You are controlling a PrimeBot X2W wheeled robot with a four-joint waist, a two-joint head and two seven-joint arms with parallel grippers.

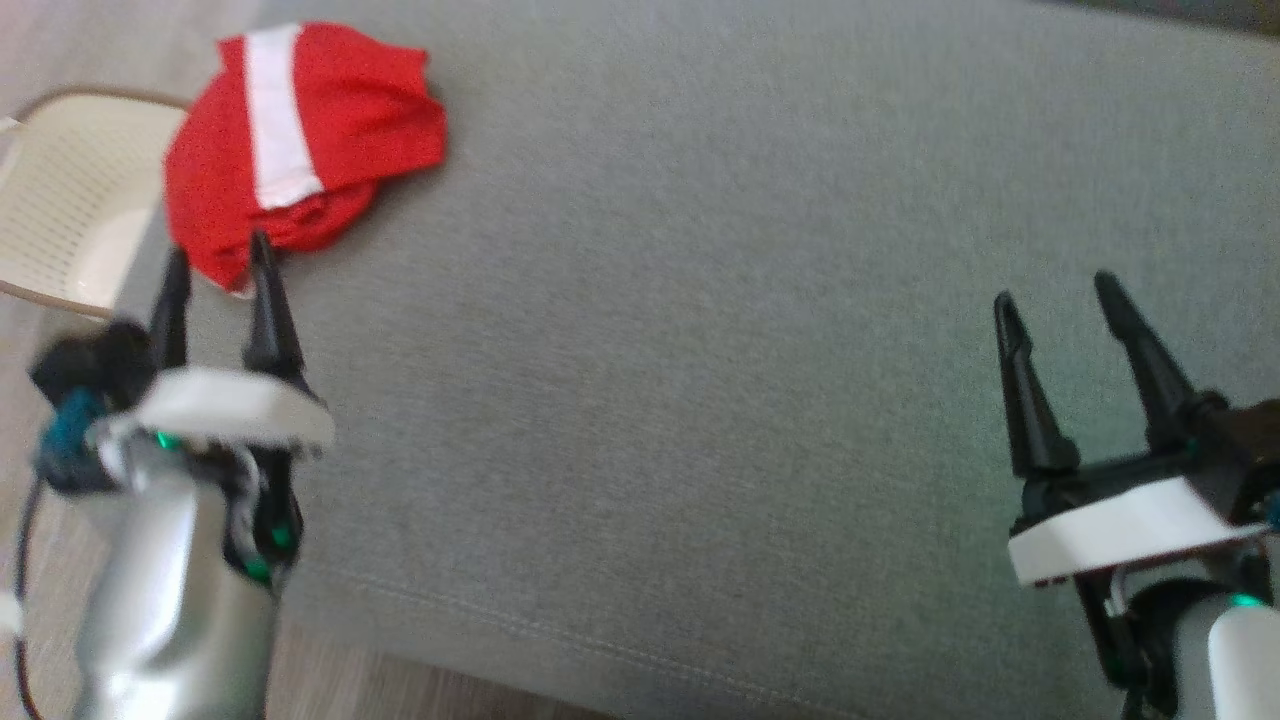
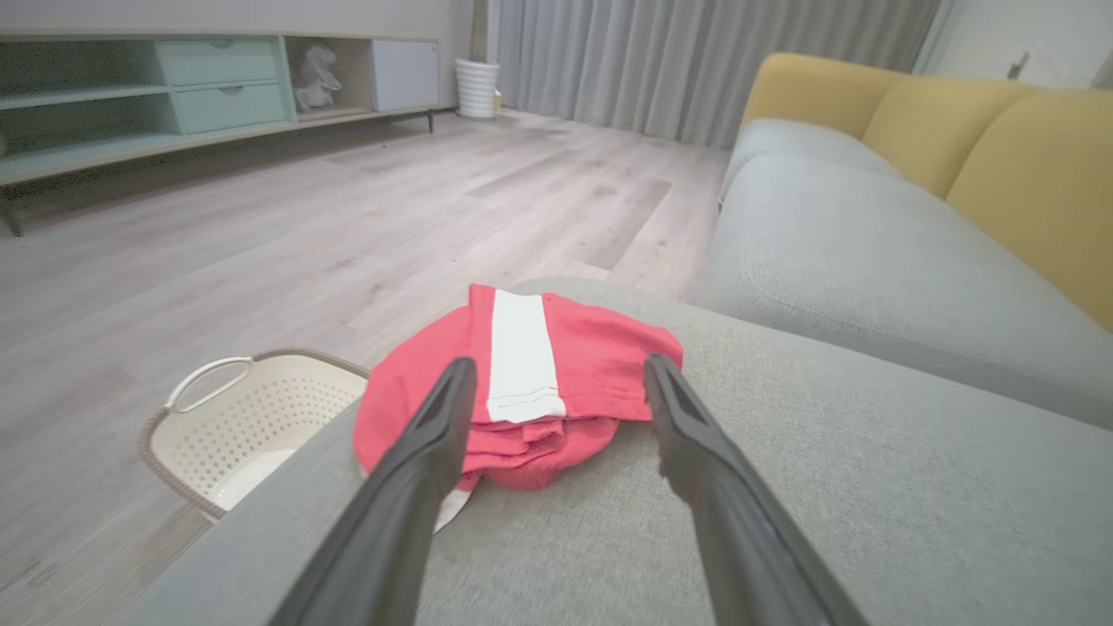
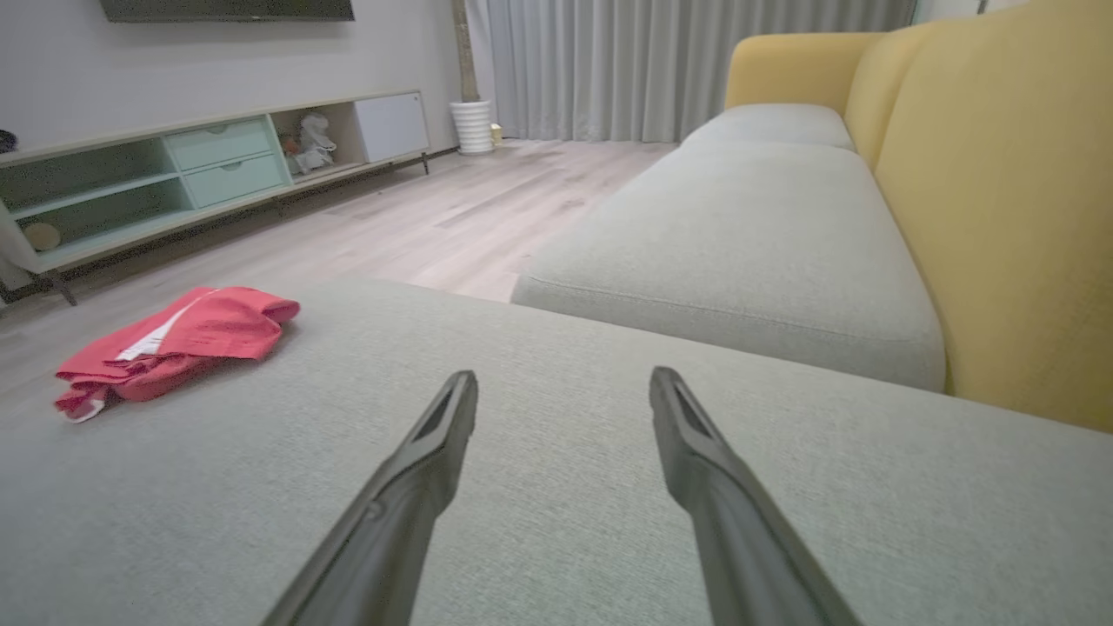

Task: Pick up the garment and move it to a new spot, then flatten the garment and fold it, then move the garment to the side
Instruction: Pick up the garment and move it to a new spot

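grey sofa seat [image 1: 700, 350], cream basket [image 1: 70, 200] off its left edge, folded red garment [image 1: 350, 130] at that edge, white stripe [image 1: 275, 120] running away from the robot, left gripper [image 1: 218, 255] fingers spread just before it, right gripper [image 1: 1055, 290] spread too, well apart
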